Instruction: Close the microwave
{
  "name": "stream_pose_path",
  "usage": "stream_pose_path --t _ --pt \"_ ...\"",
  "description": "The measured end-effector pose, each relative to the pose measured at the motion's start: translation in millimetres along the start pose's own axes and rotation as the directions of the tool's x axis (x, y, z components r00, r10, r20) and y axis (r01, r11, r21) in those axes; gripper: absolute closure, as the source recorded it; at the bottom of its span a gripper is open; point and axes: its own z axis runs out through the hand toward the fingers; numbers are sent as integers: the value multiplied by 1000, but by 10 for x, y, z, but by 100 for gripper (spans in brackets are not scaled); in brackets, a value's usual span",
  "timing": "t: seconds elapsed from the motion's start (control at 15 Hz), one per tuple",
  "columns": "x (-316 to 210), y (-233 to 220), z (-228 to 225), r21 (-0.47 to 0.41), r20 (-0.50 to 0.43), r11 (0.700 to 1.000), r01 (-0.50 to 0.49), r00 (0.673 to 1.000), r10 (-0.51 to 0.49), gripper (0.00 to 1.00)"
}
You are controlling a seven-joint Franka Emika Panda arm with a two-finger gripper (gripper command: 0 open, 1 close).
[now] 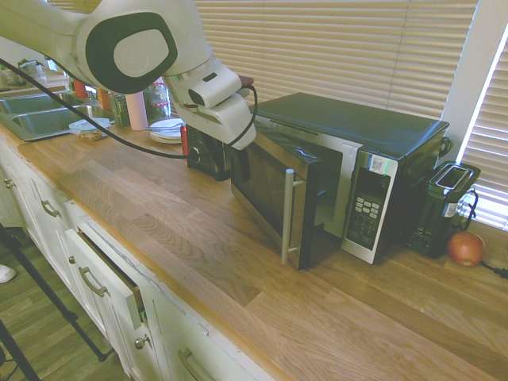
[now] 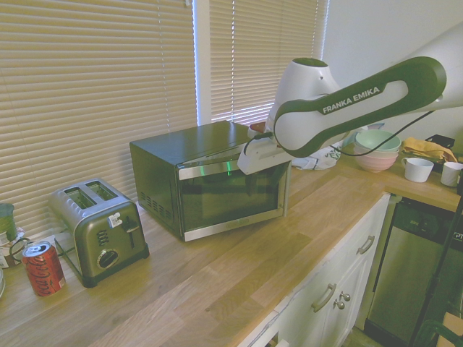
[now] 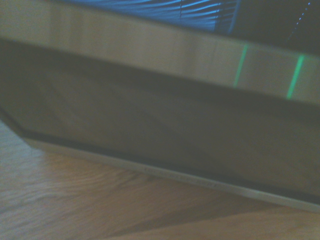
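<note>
While it stands on the wooden counter [image 1: 198,238], the one microwave [image 1: 341,171] has a black top, a steel front and its dark glass door [image 1: 266,186] partly open. The one pincer [image 1: 226,127] is against the door's upper edge; whether its fingers are apart cannot be told. Two toasters stand beside.

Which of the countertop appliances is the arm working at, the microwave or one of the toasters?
The microwave, its door ajar. The gripper is at the door's top edge; the toasters stand apart, untouched.
</note>
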Motion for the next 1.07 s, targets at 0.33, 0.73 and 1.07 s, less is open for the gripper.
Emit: stream_pose_path --t 0.33,0.73,1.07 --pt "448 68 110 12 -35 998 -62 997 62 0" --pt "886 -167 263 50 -54 997 -57 997 59 0" --pt "1120 -443 411 28 -33 999 -16 999 17 0"
